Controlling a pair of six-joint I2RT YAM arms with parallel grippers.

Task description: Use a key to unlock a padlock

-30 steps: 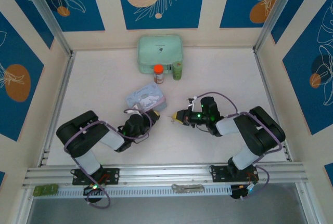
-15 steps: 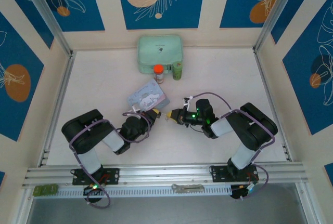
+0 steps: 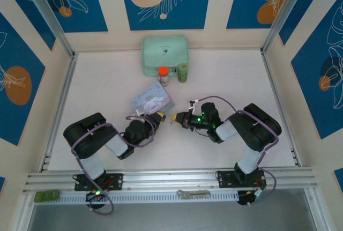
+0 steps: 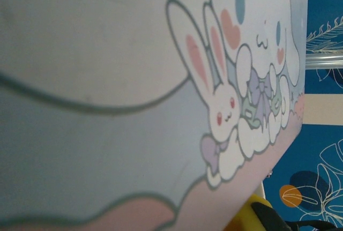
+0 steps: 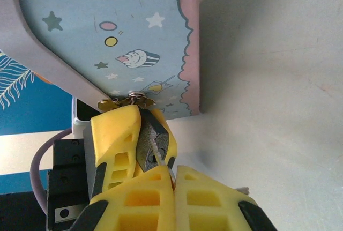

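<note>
Presently gripping the padlock (image 5: 147, 148) in the closed left jaws, just beside the cartoon tin (image 5: 107, 27). Pinching the key (image 5: 157, 156) in the closed right jaws, tip-first at the padlock just ahead.

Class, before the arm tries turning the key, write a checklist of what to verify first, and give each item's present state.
1. Right tool shut on key: ok.
2. Left tool shut on padlock: ok.
3. Key tip reaches padlock body: ok.
4. Key seated in keyhole: cannot tell, keyhole hidden.
5. Cartoon tin apart from orange-capped bottle: no, touching.
</note>
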